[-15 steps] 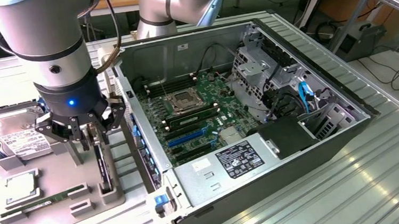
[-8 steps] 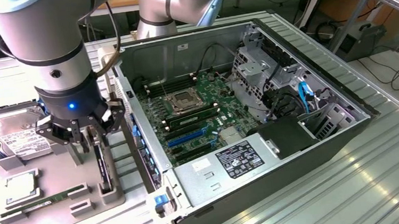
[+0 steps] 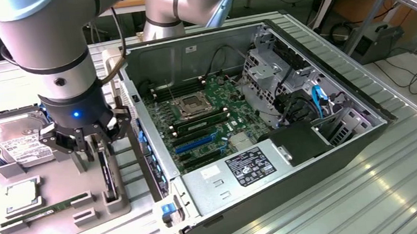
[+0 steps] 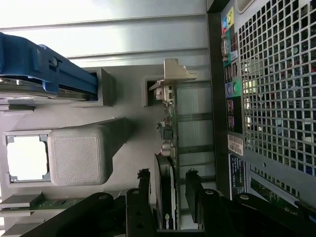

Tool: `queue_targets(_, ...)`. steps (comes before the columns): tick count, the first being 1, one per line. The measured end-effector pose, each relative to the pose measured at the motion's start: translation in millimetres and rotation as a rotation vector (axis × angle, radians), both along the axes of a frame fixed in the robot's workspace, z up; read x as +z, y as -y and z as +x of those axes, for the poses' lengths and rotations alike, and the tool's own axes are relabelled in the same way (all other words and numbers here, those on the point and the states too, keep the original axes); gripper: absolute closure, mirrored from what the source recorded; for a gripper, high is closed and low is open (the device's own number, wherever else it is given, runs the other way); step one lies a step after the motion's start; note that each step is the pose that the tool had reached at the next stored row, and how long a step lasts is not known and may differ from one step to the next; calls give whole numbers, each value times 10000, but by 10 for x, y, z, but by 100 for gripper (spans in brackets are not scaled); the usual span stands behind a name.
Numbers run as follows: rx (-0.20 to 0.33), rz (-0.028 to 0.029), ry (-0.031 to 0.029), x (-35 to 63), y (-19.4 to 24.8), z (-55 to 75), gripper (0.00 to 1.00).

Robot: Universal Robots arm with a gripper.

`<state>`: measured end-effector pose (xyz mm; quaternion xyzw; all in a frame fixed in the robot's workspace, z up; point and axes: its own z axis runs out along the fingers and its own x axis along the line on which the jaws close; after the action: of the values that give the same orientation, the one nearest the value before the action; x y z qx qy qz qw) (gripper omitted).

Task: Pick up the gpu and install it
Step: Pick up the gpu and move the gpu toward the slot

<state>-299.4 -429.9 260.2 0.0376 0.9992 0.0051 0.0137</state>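
end effector [image 3: 94, 150]: released, jaws straddling the gpu
gpu [image 3: 108, 179]: on edge in tray [image 3: 60, 215], 9 o'clock of the case [image 3: 272, 168]
progress: not gripped, not lifted; install undone

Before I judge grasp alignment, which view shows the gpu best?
The wrist view: the gpu stands on edge, bracket visible, straddled by the open gripper. In the exterior view it is a thin edge under the gripper.

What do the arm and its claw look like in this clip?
The arm is built of smooth silver-grey tubes with darker grey bands at the joints. Its wrist is black with a small blue light. The claw is black, with two jointed linkage fingers.
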Motion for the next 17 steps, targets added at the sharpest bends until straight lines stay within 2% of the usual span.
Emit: queue_targets(17,0,0,0,-105,15,-9,58)
